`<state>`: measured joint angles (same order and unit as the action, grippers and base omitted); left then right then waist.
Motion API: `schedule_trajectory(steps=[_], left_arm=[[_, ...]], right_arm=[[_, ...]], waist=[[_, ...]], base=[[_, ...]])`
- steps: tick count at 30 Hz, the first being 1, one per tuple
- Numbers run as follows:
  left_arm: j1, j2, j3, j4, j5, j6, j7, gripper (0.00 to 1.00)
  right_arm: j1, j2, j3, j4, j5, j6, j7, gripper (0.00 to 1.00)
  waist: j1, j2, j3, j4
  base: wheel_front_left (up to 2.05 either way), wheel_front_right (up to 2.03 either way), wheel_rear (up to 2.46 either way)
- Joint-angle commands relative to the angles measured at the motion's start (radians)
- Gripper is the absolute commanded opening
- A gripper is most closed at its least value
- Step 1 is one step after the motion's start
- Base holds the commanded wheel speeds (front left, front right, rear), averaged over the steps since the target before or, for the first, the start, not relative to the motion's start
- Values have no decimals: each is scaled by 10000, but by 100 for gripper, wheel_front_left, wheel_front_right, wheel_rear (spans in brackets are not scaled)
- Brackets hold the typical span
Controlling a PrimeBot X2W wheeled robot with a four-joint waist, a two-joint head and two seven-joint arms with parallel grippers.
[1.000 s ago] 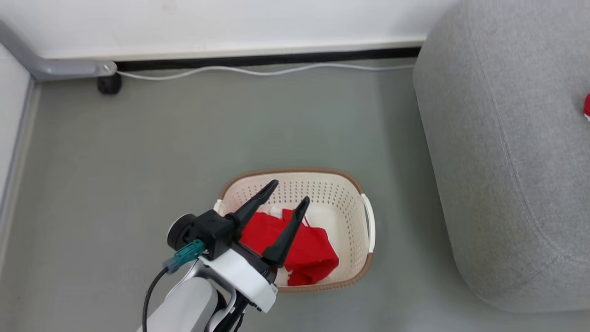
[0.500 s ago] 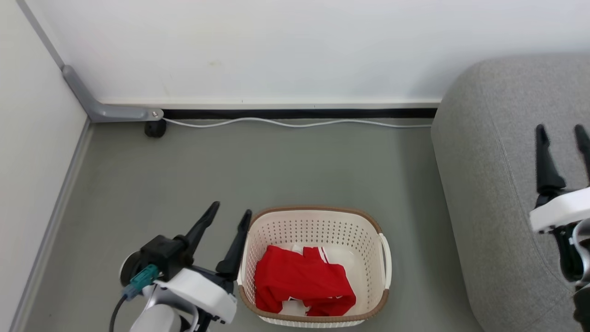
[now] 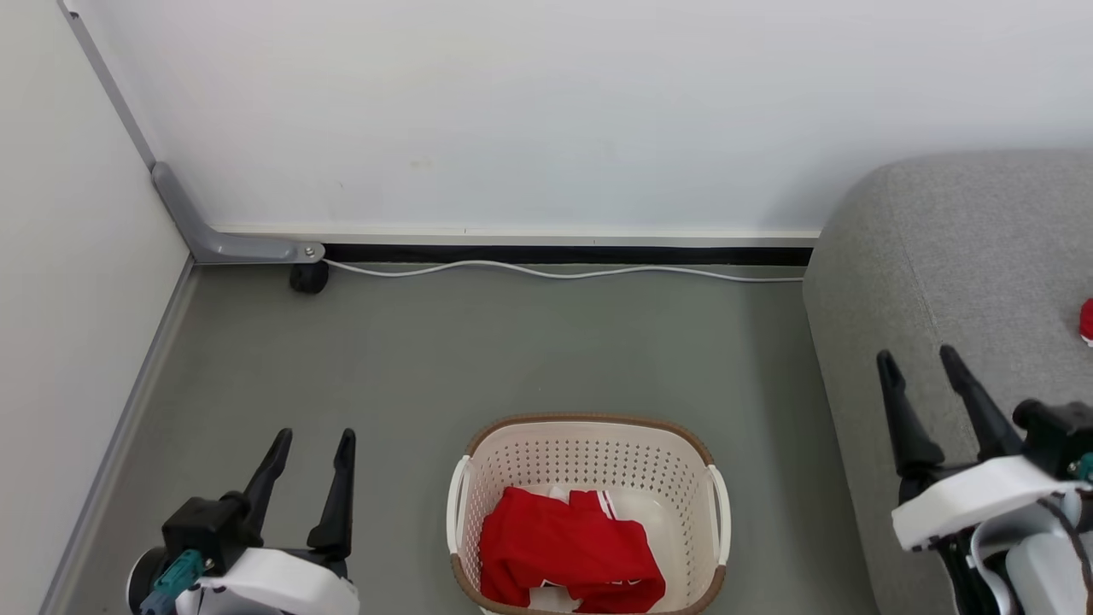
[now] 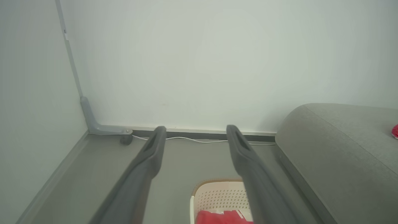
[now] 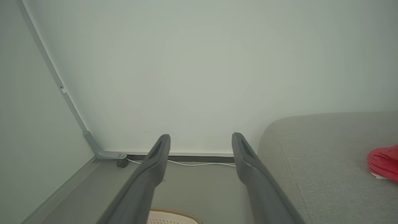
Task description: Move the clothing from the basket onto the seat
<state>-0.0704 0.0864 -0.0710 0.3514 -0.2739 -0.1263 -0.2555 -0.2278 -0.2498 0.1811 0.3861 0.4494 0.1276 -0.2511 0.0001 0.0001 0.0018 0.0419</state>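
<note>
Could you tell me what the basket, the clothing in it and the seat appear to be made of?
The basket: likely moulded plastic, cream, smooth, rows of punched holes, brown woven-look rim. The clothing: soft red fabric, crumpled in folds, white trim. The seat: grey textile upholstery, matt, stitched seams.

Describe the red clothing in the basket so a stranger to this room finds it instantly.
Start at the big grey sofa on the right; on the floor left of it stands an oval cream basket with perforated walls and a brown rim. The crumpled red clothing with white stripes lies inside, unlike the other red piece, which sits on the sofa.
</note>
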Motion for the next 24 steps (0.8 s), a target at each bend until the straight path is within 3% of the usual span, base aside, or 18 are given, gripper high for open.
schedule_trajectory(steps=[1, 11, 24], left_arm=[[-160, 99, 403, -284, 92, 5, -63, 100], [449, -165, 1268, -628, 568, -24, -63, 100], [417, -313, 1263, -635, 746, -41, -63, 100]], right_arm=[[38, -91, 147, -321, -16, 31, -107, 100], [817, 343, -297, -611, -846, 31, -107, 100], [907, 706, -520, -578, -1610, 31, -107, 100]], waist=[[-1, -1, -3, -22], [-1, -1, 8, -219], [-1, -1, 57, -251]], base=[[0, 0, 0], [0, 0, 0], [0, 0, 0]])
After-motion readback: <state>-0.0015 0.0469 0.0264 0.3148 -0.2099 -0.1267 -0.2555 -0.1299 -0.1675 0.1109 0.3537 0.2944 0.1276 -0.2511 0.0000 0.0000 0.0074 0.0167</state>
